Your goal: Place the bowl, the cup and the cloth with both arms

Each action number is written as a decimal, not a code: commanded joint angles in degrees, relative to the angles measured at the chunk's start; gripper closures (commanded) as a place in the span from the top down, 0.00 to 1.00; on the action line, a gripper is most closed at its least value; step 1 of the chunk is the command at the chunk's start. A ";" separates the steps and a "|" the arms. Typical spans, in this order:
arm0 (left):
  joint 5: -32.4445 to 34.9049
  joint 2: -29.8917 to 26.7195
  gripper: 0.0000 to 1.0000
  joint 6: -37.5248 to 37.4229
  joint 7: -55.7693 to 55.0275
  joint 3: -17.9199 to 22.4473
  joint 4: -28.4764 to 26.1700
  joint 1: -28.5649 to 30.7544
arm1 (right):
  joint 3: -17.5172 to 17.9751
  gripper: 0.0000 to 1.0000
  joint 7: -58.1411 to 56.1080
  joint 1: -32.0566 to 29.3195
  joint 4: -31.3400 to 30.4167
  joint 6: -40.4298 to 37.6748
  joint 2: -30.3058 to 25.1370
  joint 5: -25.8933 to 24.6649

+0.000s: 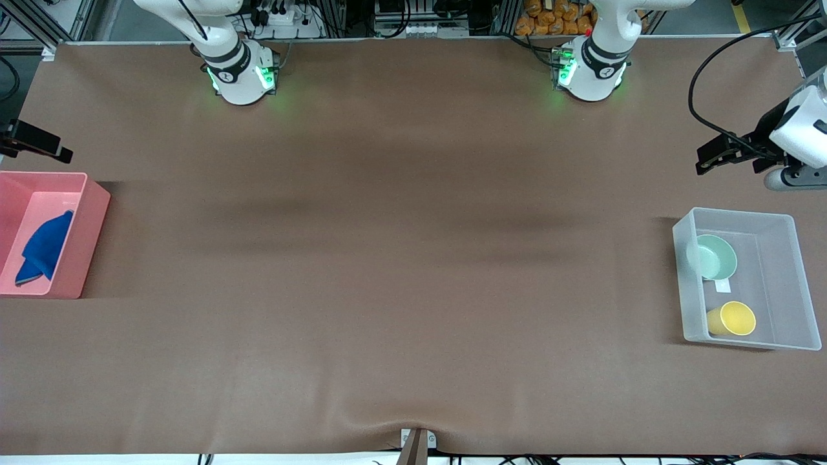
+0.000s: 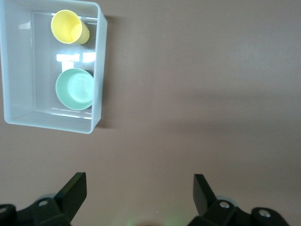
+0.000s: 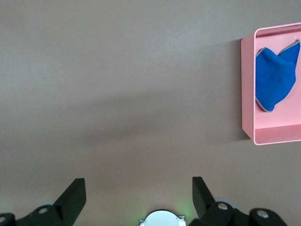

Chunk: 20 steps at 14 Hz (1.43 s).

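Note:
The pale mint bowl [image 1: 716,257] [image 2: 74,88] and the yellow cup [image 1: 735,318] [image 2: 67,26] sit side by side in a clear plastic bin [image 1: 743,216] [image 2: 51,123] at the left arm's end of the table, the cup nearer the front camera. A folded blue cloth [image 1: 45,248] [image 3: 273,77] lies in a pink bin [image 1: 92,239] [image 3: 248,89] at the right arm's end. My left gripper [image 1: 707,158] [image 2: 139,188] hangs open over bare table beside the clear bin. My right gripper [image 1: 61,154] [image 3: 138,190] hangs open and empty over the table beside the pink bin.
Both arm bases [image 1: 242,77] [image 1: 591,74] stand along the table edge farthest from the front camera. Brown matting [image 1: 400,258] covers the table between the two bins. A small camera mount [image 1: 417,444] sits at the edge nearest the camera. A white label [image 1: 722,285] lies in the clear bin.

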 commanded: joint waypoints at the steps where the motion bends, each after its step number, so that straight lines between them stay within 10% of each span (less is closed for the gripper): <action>1: -1.28 1.91 1.00 -0.32 1.11 1.01 4.18 -0.15 | -0.71 1.00 -0.43 0.70 -1.04 1.20 -0.41 -0.75; 20: -1.37 2.97 1.00 -0.40 1.81 0.92 4.90 0.82 | -0.36 1.00 -0.60 2.63 -3.85 3.84 -1.29 -2.42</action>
